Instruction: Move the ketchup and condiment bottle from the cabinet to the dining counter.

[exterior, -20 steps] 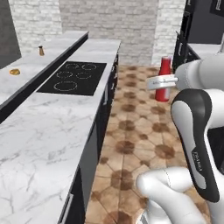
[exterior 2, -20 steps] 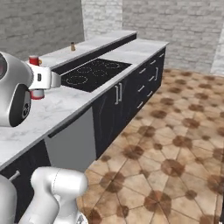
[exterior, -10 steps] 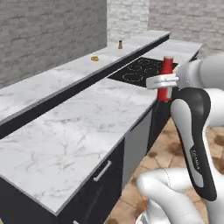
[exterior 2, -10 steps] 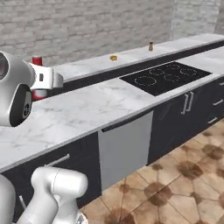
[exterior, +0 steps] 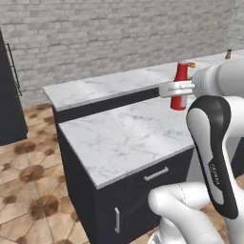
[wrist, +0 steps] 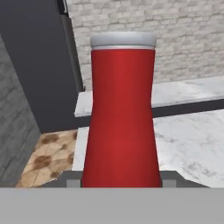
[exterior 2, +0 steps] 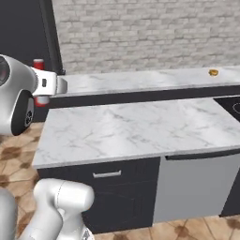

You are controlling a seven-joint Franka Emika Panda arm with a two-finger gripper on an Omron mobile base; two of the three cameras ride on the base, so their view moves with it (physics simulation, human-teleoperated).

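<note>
The ketchup (exterior: 180, 86) stands upright in the air, its long axis vertical, gripped low on its body by the tool (exterior: 177, 89). It hangs over the floor, short of the marble tabletop (exterior: 119, 138); setting it down there means moving it over the top, then lowering it straight, cap on top.

The ketchup (wrist: 121, 118) is bright red with a pale grey cap. The dining counter (exterior: 119, 138) is white with thin grey lines.
</note>
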